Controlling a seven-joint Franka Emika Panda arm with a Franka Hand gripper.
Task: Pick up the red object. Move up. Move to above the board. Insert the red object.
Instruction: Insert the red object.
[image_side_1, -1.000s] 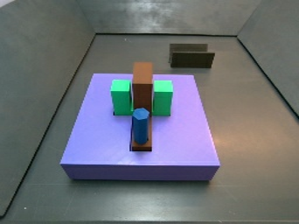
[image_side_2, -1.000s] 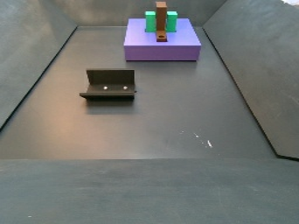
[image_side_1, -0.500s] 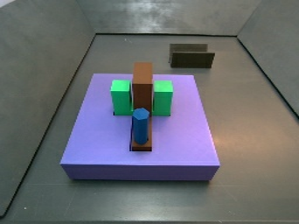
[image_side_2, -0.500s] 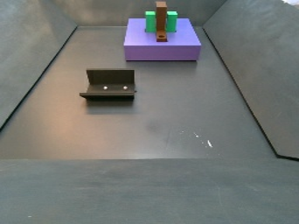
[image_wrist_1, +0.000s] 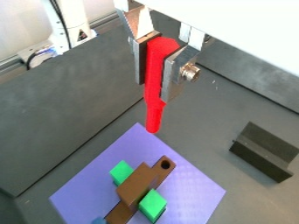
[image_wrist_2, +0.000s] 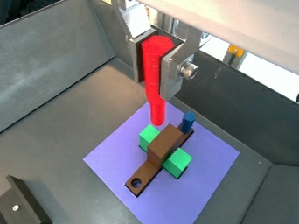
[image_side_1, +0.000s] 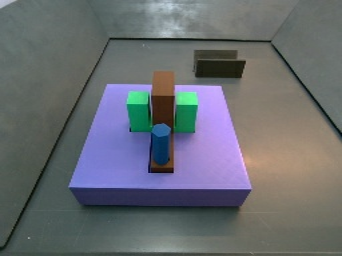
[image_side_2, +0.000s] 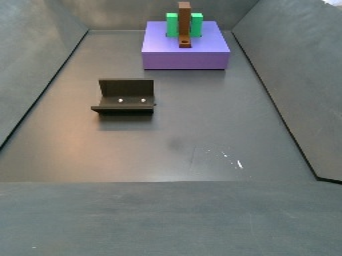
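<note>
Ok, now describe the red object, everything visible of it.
The red object is a thick, bright red, smooth peg with a narrower lower end, plastic-looking. In both wrist views it hangs upright, its upper end clamped between the hand's silver fingers, its free lower end above the lavender board, touching nothing else. Neither side view shows it.

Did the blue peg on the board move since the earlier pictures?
No. In a side view the blue peg stands at the same spot on the brown bar, before the green blocks.

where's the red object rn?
The red object is clamped between the gripper's fingers in both wrist views, hanging high above the board, its tip over the brown bar. Neither side view shows it.
</note>
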